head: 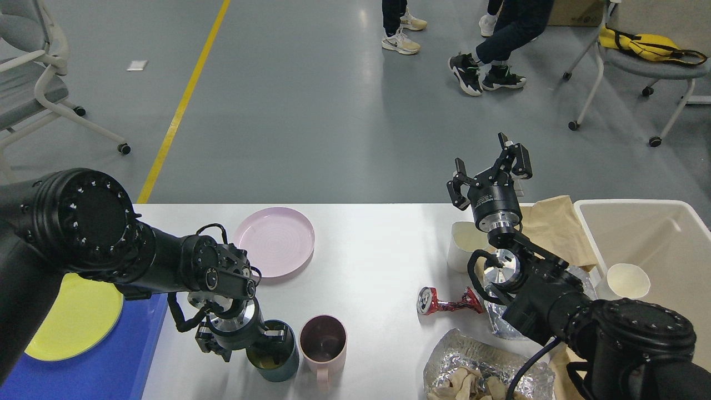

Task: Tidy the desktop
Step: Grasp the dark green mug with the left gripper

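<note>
The white desktop [377, 261] holds a pink plate [275, 241], a dark teal mug [273, 358], a pink mug [323, 344], a crushed red can [444, 303], a white paper cup [464, 244], brown paper [555, 228] and crumpled foil [477, 364]. My left gripper [243, 343] is open and low at the teal mug. One finger is over the mug's mouth and the other is outside its left wall. My right gripper [489, 166] is open and empty, raised above the table's far edge over the paper cup.
A blue tray [111, 361] with a yellow plate [83, 316] sits at the left, partly hidden by my left arm. A beige bin [655, 244] at the right holds a paper cup [627, 280]. Chairs and people's legs are on the floor beyond.
</note>
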Controlling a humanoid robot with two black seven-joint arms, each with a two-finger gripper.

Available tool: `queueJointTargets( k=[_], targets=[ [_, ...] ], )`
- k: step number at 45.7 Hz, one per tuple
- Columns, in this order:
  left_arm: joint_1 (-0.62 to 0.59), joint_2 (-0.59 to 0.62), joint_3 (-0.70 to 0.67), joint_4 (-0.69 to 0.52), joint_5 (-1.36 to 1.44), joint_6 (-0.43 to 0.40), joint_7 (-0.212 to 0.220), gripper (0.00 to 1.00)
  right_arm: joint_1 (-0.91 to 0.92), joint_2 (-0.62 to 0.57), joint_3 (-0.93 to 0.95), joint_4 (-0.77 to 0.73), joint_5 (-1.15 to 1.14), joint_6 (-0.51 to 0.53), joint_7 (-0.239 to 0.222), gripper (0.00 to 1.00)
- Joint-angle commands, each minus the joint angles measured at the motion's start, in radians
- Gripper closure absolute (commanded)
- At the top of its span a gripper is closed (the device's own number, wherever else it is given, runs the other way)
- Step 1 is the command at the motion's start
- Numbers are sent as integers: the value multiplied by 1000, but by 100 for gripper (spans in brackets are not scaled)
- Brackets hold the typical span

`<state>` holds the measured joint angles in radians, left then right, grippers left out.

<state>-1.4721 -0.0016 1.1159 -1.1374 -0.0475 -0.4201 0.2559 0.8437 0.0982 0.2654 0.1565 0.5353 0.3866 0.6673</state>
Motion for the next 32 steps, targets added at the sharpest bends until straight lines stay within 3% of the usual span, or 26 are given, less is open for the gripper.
queueJointTargets(
  k=[1, 8, 14, 28, 32],
  targets=[
    [6, -1, 1, -5, 1, 26, 0, 24, 0, 0, 0, 0, 0, 0, 0, 0],
    [10, -1, 4, -10, 1, 27, 0, 39, 0, 0, 0, 0, 0, 0, 0, 0],
    [10, -3, 5, -13, 3, 29, -1, 59, 0, 0, 0, 0, 0, 0, 0, 0],
    [12, -1, 10, -16, 3, 29, -1, 73, 0, 0, 0, 0, 0, 0, 0, 0],
    [12, 0, 12, -21, 3, 29, -3, 81, 0, 0, 0, 0, 0, 0, 0, 0]
  ],
)
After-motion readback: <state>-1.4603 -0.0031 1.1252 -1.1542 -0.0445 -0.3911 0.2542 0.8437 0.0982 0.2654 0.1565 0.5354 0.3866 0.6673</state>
